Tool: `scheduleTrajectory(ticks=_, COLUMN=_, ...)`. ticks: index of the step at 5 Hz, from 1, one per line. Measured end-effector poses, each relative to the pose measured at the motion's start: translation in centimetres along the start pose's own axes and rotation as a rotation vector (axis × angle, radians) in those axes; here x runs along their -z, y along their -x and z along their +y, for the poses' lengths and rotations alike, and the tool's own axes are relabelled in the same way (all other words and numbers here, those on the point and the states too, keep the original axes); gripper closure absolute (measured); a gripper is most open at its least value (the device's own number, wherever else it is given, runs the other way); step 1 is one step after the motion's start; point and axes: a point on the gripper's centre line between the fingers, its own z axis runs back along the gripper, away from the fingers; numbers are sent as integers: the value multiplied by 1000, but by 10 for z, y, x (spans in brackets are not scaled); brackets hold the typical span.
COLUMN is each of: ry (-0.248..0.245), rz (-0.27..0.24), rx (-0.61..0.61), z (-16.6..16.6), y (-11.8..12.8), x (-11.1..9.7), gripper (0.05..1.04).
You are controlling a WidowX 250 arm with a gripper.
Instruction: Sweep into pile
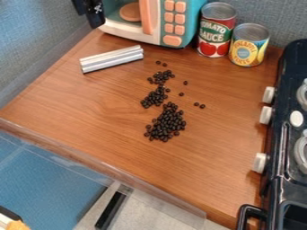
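Nearest, the clear guard (pixel 108 170) is edging the wooden tabletop (pixel 210 179) this side of the main heap of dark beans (pixel 165 125), perhaps to stop spills. The heap is lying loosely massed, probably serving as the gathering point for the sweep. To its right, the toy stove (pixel 273 184) is standing, bounding the work on that side. Just beyond the heap, two smaller clumps (pixel 155 96) (pixel 161 77) are straggling away, nearly joining it, while stray beans (pixel 199 105) are sitting to its far right, still needing collection. Beyond the heap and to its left, a silvery ridged bar (pixel 112 59) is lying flat, its long side seemingly suited to pushing beans. Farther beyond, a tomato sauce can (pixel 216 30), a pineapple can (pixel 248 45) and a toy microwave (pixel 156 20) are standing, likely as kitchen dressing. Far beyond the heap's left, the black gripper (pixel 94 15) is hanging clear of the beans; whether it is clenched or released, I cannot tell
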Motion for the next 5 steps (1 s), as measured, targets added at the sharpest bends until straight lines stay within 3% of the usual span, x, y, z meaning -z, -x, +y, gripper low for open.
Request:
scheduleTrajectory(ticks=3, ry=81, rz=81, rx=41, z=-13, y=3, x=54, gripper=84)
scheduleTrajectory(ticks=5, ry=110, rz=119, rx=86, z=-18, y=1, x=76, gripper=125)
